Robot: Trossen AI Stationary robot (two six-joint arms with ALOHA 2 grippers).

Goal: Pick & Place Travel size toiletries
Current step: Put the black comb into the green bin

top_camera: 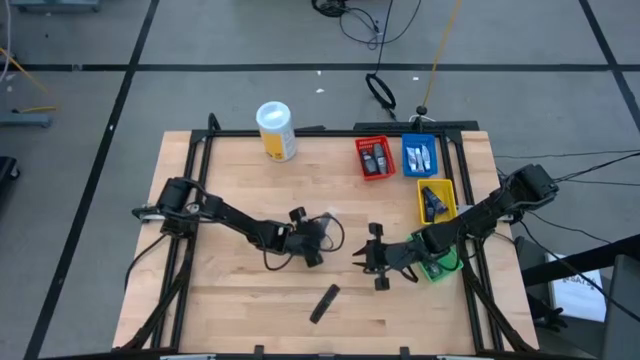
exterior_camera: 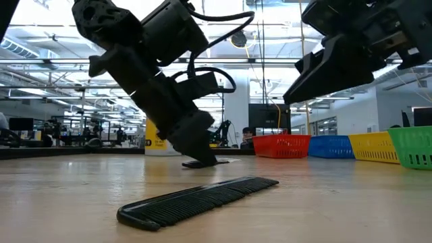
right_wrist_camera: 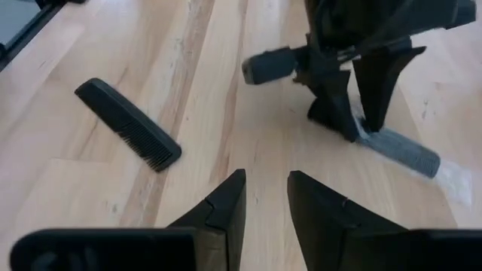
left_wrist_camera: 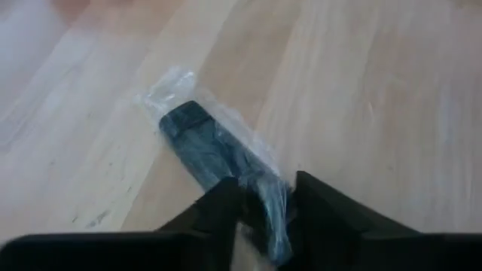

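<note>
Beyond the pale wooden table [top_camera: 240,290] lies a grey floor [top_camera: 200,40] crossed by dark lines and loose cables [top_camera: 370,25], while the level view opens onto a bright hall with ceiling beams [exterior_camera: 54,64], strip lights and distant desks [exterior_camera: 40,135].

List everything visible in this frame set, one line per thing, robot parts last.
Wooden table: one, light wood, under everything.
Black plastic comb: one, lying flat at the near-middle of the table.
Dark item in a clear wrapper: one, on the table, between the left gripper's fingers.
Tall white canister with yellow label: one, upright at the far edge.
Red bin: one, far right, small items inside.
Blue bin: one, beside the red one, small items inside.
Yellow bin: one, right edge, dark item inside.
Green bin: one, right edge, partly under the right arm.
Left gripper: one, black, fingers down around the wrapped item.
Right gripper: one, black, above the table beside the green bin, holding nothing.
</note>
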